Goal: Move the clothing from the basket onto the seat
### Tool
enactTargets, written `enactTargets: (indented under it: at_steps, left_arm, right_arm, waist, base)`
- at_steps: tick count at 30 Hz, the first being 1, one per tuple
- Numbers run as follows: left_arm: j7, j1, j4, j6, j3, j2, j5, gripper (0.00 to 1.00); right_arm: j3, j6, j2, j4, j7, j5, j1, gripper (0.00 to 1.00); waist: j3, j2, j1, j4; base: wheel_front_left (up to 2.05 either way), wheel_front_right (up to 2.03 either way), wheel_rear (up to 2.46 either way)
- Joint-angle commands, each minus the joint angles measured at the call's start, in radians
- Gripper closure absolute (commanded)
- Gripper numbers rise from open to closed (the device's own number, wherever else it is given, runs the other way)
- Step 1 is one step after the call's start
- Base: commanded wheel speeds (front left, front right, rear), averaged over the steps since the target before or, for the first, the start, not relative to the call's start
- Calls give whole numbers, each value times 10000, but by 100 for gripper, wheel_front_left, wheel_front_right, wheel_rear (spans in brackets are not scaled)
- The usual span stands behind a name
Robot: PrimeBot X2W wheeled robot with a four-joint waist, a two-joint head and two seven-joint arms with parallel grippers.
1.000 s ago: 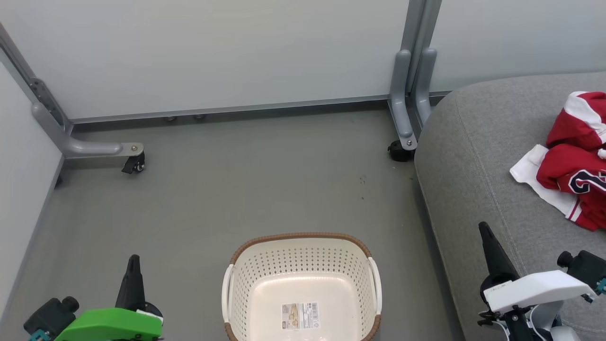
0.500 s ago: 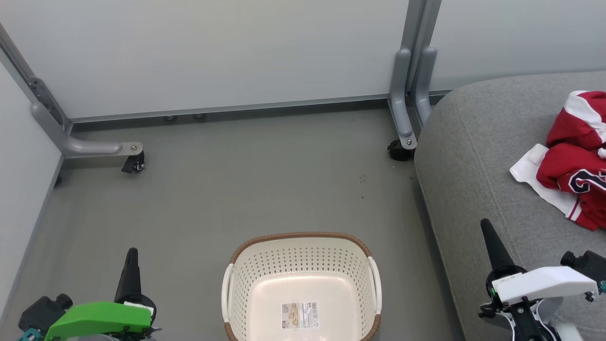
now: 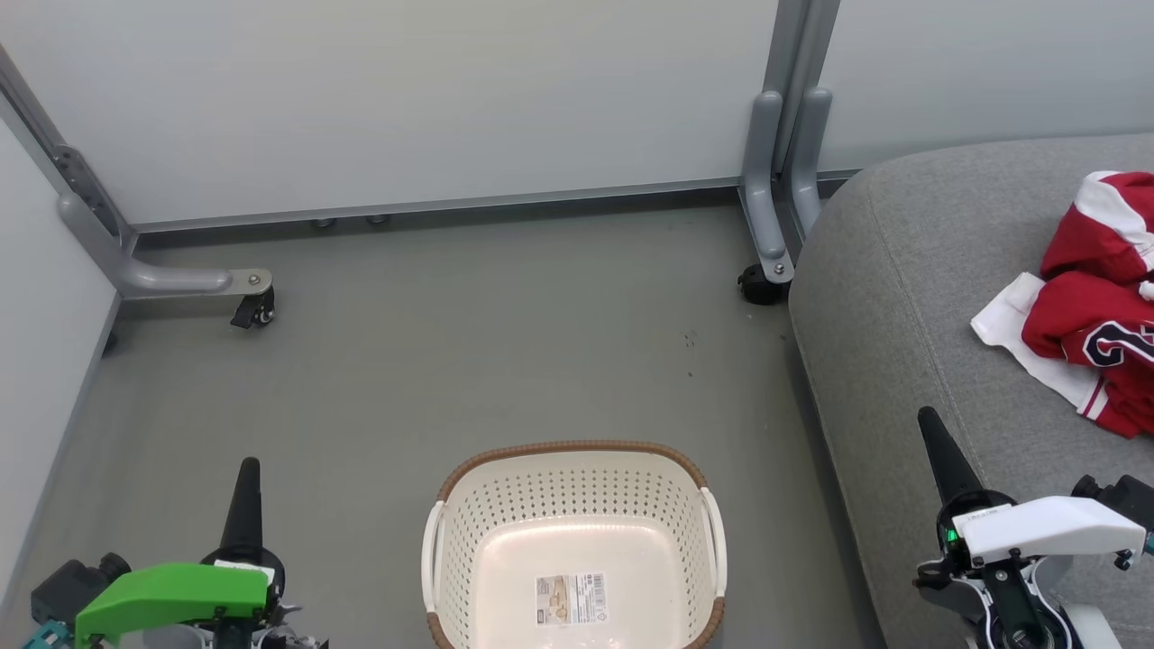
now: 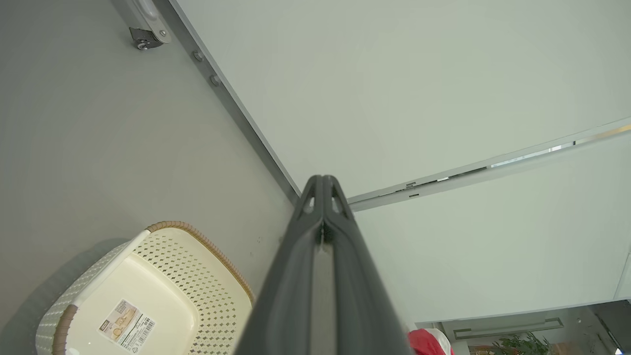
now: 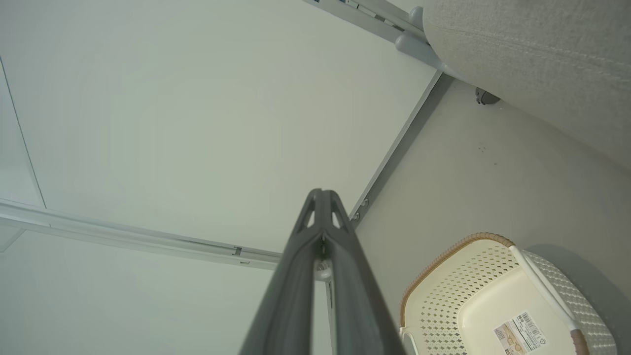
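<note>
Red jersey-like fabric with white bands and dark lettering, the clothing [image 3: 1095, 306], is seen heaped and crumpled on the seat [image 3: 902, 297] at the right edge of the head view, with a white panel spread flat on the heap's left side. The basket [image 3: 577, 448] is seen on the floor [image 3: 451, 361], just beside the seat's rounded side, with nothing in it but a label sticker [image 3: 571, 601] on its base, so the transfer is judged to be done or very nearly so. The garments are judged to be light, soft and limp: sagging and draping are to be expected when they are lifted, and no breakage is to be feared. If any re-placing is wanted, a raised fold of the red heap is best pinched, since little purchase is offered by the flat white panel lying close on the cushion. The left gripper [image 3: 247, 469] is held high over the floor, well apart from the basket, and the right gripper [image 3: 929, 424] over the seat's front edge, near the clothing but not touching it; on both, the fingers are pressed together with nothing between them. Pale partition panels [image 3: 406, 99] and their castored metal feet [image 3: 255, 311] are set well back, and no obstacle is seen between the right gripper and the heap.
</note>
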Motion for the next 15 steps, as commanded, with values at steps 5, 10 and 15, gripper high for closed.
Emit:
enactTargets:
  at_steps: [5,10,15]
  left_arm:
    - [156,-317,-109,-87,94,23,-641,100]
    - [264,-389,-109,-93,131,16,-1072,100]
    - [386,-461,-108,-104,171,10,-1490,100]
  right_arm:
    - [-92,6,-59,92,99,636,-282,100]
    - [-134,6,-54,192,164,1062,-333,100]
    - [-180,5,-45,288,226,1487,-438,100]
  waist:
    - [7,0,0,-2]
    - [14,0,0,-4]
    - [21,0,0,-5]
  base:
    - [0,0,0]
    - [0,0,0]
    - [0,0,0]
